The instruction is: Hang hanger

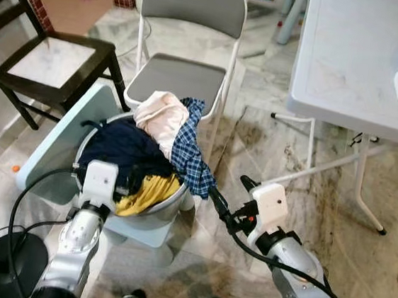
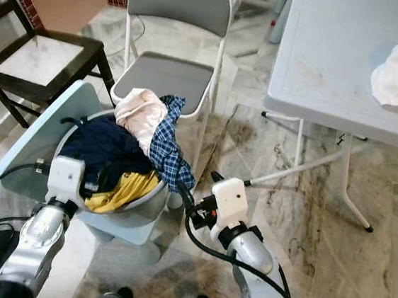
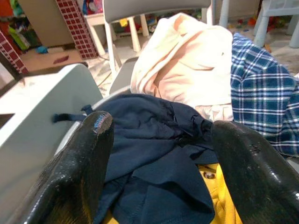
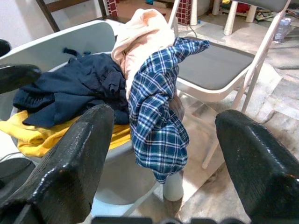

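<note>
Left eye view: a metal basin (image 1: 168, 206) heaped with clothes sits before a grey folding chair (image 1: 182, 76). Left claw (image 3: 159, 154) gapes wide over the navy garment (image 3: 149, 140), holding nothing. Right claw (image 4: 161, 154) is spread wide and empty beside the hanging blue plaid shirt (image 4: 159, 112). I cannot make out any hanger.

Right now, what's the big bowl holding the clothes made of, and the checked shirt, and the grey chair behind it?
The bowl looks like dull silvery metal; its side has a soft sheen. The checked shirt is woven cloth, blue and white, hanging limp over the rim. The chair seems to have a thin white-painted metal tube frame with a smooth grey seat, maybe vinyl or plastic.
</note>
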